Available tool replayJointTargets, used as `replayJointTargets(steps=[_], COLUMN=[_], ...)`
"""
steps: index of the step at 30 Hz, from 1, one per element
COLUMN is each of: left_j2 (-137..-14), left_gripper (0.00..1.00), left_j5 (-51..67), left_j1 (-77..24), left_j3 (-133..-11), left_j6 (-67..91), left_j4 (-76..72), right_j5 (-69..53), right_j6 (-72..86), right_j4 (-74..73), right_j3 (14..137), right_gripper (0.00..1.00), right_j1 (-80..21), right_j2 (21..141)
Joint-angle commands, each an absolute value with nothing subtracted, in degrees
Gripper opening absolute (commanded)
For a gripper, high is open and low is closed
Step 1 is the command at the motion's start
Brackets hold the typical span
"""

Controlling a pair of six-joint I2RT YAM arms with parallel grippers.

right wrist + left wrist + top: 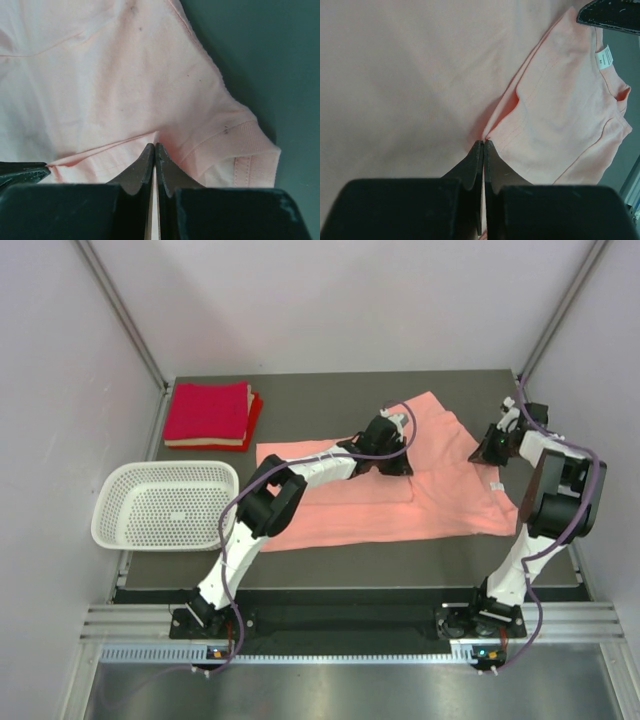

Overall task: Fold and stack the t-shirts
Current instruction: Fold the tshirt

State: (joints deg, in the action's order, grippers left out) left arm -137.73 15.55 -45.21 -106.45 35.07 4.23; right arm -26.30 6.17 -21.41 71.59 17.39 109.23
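left end effector [483, 143] and right end effector [154, 146] each pinch the pink t-shirt [450, 495] spread beneath them.

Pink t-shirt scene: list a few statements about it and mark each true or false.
The left hand is shut, pinching the salmon-pink t-shirt. True.
The right hand hangs open, touching nothing. False: it is shut on the same shirt's cloth.
The folded red t-shirts lie in the white basket. False: they are stacked on the table beyond it.
The white basket holds no clothes. True.
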Motion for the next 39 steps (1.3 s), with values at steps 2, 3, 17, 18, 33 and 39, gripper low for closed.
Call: replayJointTargets(steps=[2, 3, 17, 18, 33, 39], left_j2=[-133.16, -133.07, -131.92, -132.18, -133.25, -129.91], left_gripper=[0.0, 0.0, 0.0, 0.0, 0.03, 0.39], left_j5=[14.15, 13.8, 8.87, 9.05, 6.16, 3.88], left_j1=[-45.35, -45.35, -45.18, -45.09, -44.56, -44.3], left_j3=[-105.91, -105.73, -105.11, -105.64, -107.31, -108.89], left_j6=[35.68, 35.68, 35.86, 35.86, 37.18, 37.09], left_j4=[0.97, 0.97, 1.93, 2.19, 6.76, 11.59], right_j5=[-27.77, -27.86, -28.3, -28.39, -28.04, -14.18], right_j6=[5.98, 6.15, 7.47, 7.56, 10.63, 22.39], right_j4=[-16.09, -16.0, -13.36, -13.1, -16.25, -28.17], right_j3=[70.67, 70.58, 69.61, 69.7, 73.39, 76.11], right_gripper=[0.0, 0.0, 0.0, 0.0, 0.18, 0.35], right_j1=[18.11, 18.28, 19.51, 19.51, 19.16, 17.49], right_j2=[104.94, 104.94, 105.82, 106.26, 107.58, 100.65])
